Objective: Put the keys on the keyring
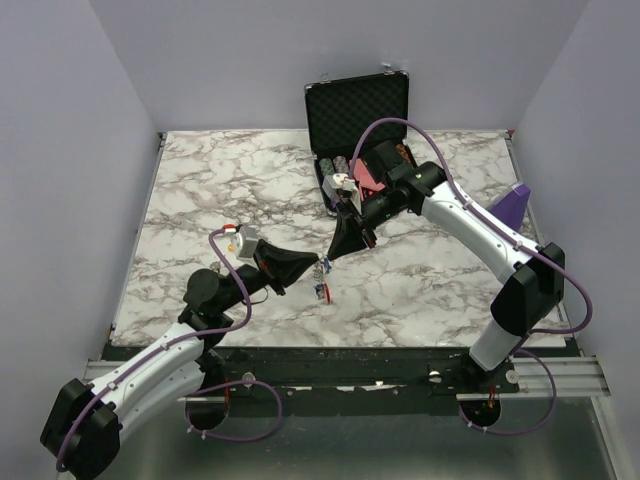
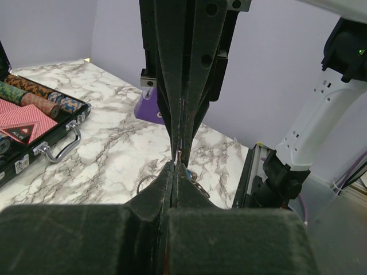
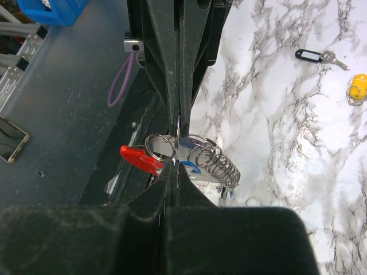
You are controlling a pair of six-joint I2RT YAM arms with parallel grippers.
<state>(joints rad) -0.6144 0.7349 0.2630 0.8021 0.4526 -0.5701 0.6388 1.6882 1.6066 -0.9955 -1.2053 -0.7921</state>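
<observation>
Left pincer (image 2: 174, 167): I am pinching it narrow, the fingers pressing together with only a sliver between them. It is closing on what looks like a thin split ring (image 3: 179, 128).
Right pincer (image 3: 172, 165): I am squeezing this one just as narrow. It is meeting the left pincer tip to tip above the bench (image 1: 200, 220). It seems to be gripping the keyring (image 3: 137, 158), though the contact is hiding behind my own fingers.
Keyring: its red part is sticking out just to one side of the right pincer's tips, held clear of the bench.
Keys already gathered (image 3: 215, 161): a stack of silver rings is fanning out just on the other side of those tips, with a blue tag (image 3: 189, 167) touching them.
Loose keys: a dark-tagged key (image 3: 314, 55) and a yellow-tagged key (image 3: 358, 87) are lying on the bench, well apart from both pincers.
Poker chip case (image 1: 357, 115): it is standing open beyond the right pincer.
Handling: I am judging the keys light and the metal slippery. The rings are stiff and springy, and likely to twist or flick out of a flat grip.
Where to hold: I am favouring the plastic tag or the key's flat bow for lifting, keeping the ring free for threading.
Risk: I am expecting the hanging cluster to swing and pull the keyring askew.
</observation>
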